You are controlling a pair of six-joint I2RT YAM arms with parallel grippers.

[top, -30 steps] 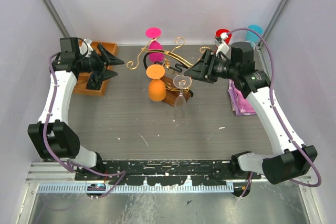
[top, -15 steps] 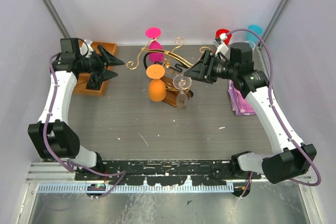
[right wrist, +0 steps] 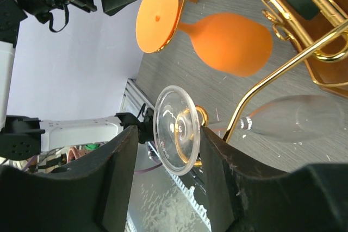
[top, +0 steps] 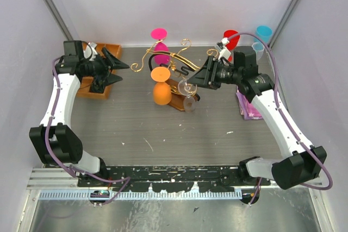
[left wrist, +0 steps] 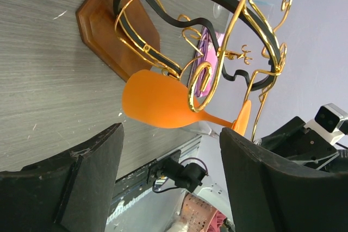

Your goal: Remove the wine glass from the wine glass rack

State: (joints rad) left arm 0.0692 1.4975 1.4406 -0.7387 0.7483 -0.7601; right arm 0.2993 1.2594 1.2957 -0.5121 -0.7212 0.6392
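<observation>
your right hand [top: 200, 76] is spread, its fingers [right wrist: 117, 172] flanking the round foot [right wrist: 178, 130] of the clear wine glass [right wrist: 296, 115]. the glass hangs bowl-down from a gold hook on the near right side of the wine glass rack [left wrist: 100, 23]. nothing is pinched yet. centre the foot between the fingers, squeeze gently, and i'd slide it off along the hook rather than pull straight out. watch the orange glass [top: 162, 92] hanging just left. your left hand [top: 123, 71], also spread, sits well apart at the far left of the table [top: 136, 123].
</observation>
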